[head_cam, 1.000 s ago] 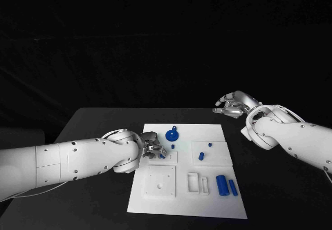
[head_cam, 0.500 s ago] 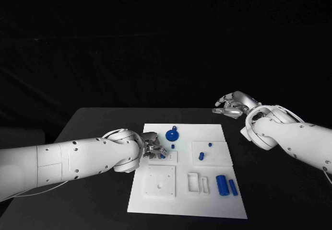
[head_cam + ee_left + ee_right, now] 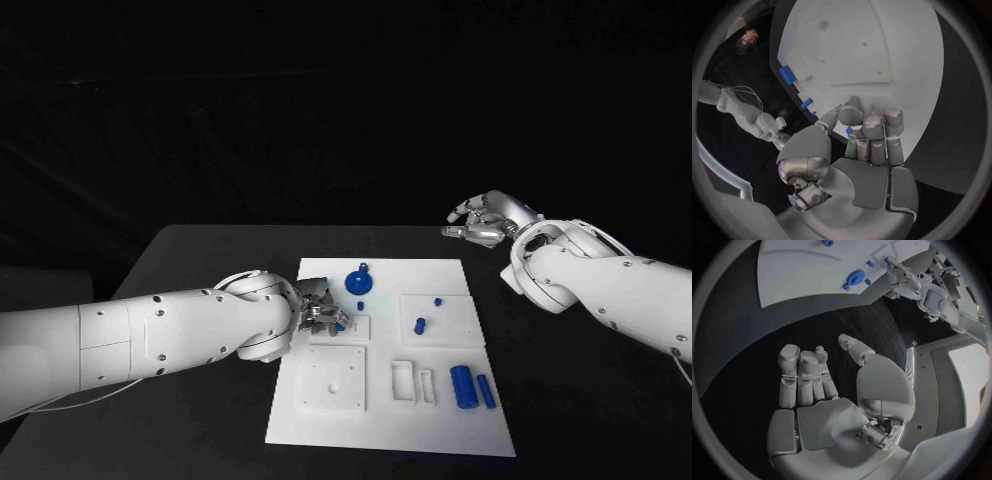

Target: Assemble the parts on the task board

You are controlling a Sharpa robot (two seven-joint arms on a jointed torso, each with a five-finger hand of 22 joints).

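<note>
Head view: small blue part (image 3: 339, 325) is pinched by left hand (image 3: 317, 312) on task board (image 3: 433, 440); right hand (image 3: 483, 222), fingers curled on nothing, is held well apart.

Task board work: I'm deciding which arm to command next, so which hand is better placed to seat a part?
Probably the left. The left hand sits over the task board at its left edge, fingers pinching a small blue part. The right hand hangs beyond the board's far right corner, holding nothing.

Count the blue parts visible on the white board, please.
7: a round part at the far middle, a peg by it, two small pieces further right, two cylinders near right, one piece at the left hand. More may be hidden.
</note>
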